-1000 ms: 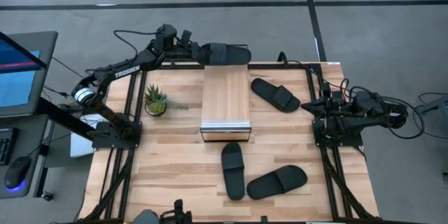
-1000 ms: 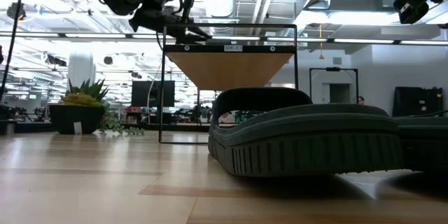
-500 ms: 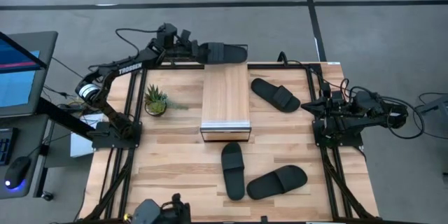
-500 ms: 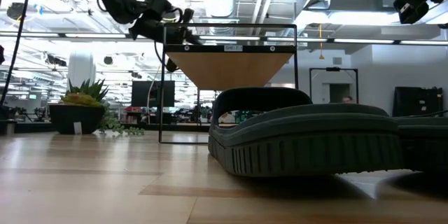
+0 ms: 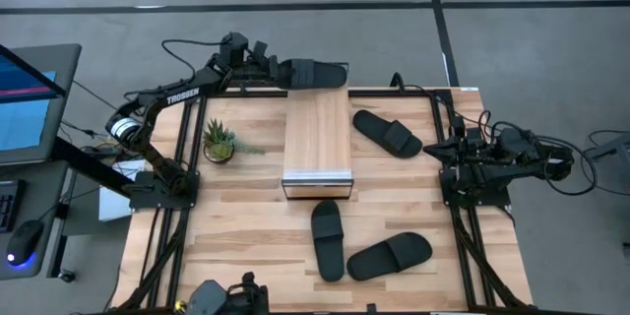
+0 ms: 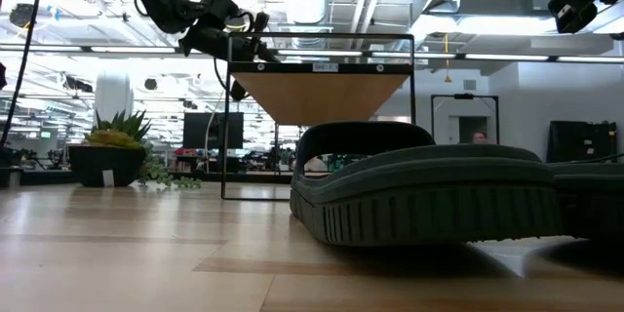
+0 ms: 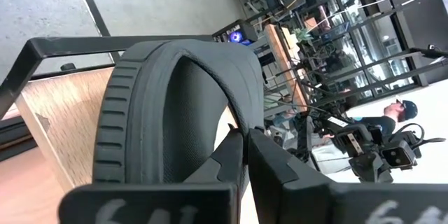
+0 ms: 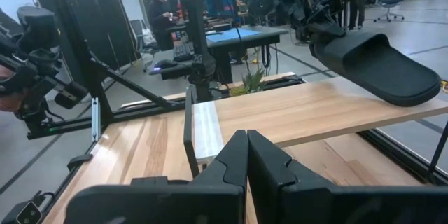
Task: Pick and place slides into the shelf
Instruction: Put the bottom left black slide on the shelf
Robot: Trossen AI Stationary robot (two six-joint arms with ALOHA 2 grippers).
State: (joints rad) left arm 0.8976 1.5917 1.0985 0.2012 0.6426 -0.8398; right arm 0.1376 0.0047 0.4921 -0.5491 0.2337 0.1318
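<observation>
My left gripper [image 5: 271, 69] is shut on one black slide [image 5: 313, 73] and holds it over the far end of the shelf [image 5: 317, 138], a narrow unit with a light wood top. The right wrist view shows this slide [image 8: 378, 59] tilted, its free end down on the shelf's far end [image 8: 315, 108]. Three more slides lie sole-down on the table: one right of the shelf [image 5: 387, 133] and two near the front edge [image 5: 328, 239], [image 5: 389, 256]. My right gripper [image 5: 443, 148] waits shut at the table's right edge. My left gripper holds the slide by the edge of its strap, pinched between the two fingers [image 7: 269, 164]. The fingers come in level from the table's left, along the slide's length. The slide has its free end down at the shelf top and juts out toward the right, its sole beyond the fingertips.
A small potted plant [image 5: 219, 143] stands left of the shelf. Black frame rails [image 5: 187, 157] run along the table's left and right sides. A monitor [image 5: 30, 98] stands off the table's left. In the low view one slide [image 6: 429, 195] fills the foreground.
My left gripper, still shut on the slide, has drawn back slightly toward the table's left and far edge and turned a little at the wrist. The slide has shifted with it. In the last half second it has kept still.
</observation>
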